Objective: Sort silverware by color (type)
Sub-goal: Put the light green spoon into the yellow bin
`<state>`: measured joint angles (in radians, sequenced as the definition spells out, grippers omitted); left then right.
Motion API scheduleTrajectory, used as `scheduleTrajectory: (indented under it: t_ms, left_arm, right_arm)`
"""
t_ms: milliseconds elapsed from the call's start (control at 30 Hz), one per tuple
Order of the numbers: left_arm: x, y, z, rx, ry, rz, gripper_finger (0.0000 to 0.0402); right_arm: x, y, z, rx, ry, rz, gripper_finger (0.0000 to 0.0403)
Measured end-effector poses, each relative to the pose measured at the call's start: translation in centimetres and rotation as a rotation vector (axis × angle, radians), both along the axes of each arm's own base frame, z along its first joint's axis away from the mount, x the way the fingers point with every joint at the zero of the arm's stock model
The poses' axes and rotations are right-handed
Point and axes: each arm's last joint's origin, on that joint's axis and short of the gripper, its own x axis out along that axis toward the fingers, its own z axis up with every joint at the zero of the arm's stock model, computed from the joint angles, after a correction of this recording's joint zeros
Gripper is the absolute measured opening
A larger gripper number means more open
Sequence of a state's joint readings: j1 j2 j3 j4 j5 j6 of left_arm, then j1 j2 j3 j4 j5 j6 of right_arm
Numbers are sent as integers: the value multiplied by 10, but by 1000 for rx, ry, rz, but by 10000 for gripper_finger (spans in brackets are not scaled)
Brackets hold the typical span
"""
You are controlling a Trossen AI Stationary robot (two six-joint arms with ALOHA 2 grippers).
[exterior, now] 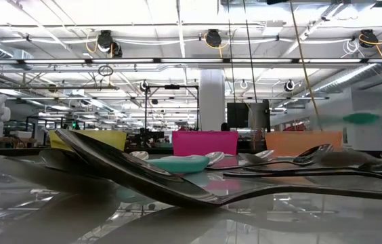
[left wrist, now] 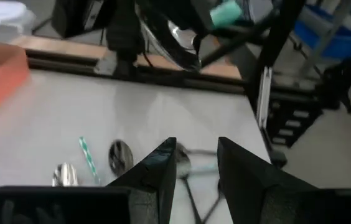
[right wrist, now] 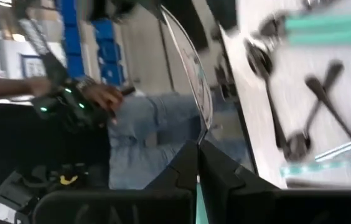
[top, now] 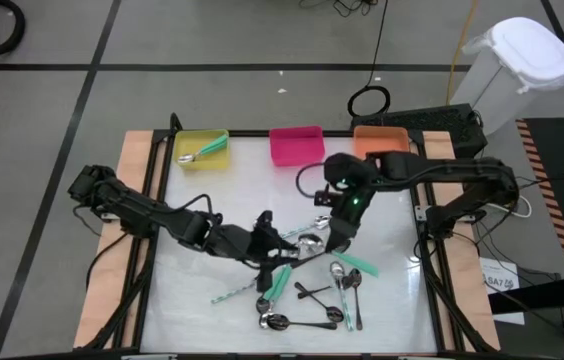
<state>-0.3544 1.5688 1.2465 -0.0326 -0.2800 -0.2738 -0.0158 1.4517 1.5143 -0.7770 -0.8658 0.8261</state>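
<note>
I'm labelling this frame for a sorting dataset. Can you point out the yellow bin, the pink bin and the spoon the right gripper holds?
yellow bin (top: 205, 160): high view, on its near wall.
pink bin (top: 295, 145): high view, on its floor.
spoon (right wrist: 195, 68): right wrist view, on its shiny bowl above the right gripper (right wrist: 198, 146), shut on it.

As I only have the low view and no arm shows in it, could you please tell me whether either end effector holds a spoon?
Observer: Yes. The right end effector is shut on a teal-handled spoon, held above the table.
Operator: Thank you. And the left one?
Observer: The left end effector is open and holds nothing. It hovers mid-table, beside the right one.
Operator: Is anything in a bin?
Observer: A second teal-handled spoon lies in the yellow bin.
</note>
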Motion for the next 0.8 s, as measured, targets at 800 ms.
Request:
scheduleTrajectory:
  t_ms: [800]
  left_arm:
    - [17, 43, 31, -188, -320, 216, 118]
  right_arm:
    - [-6, -65, 56, -122, -524, -306, 0]
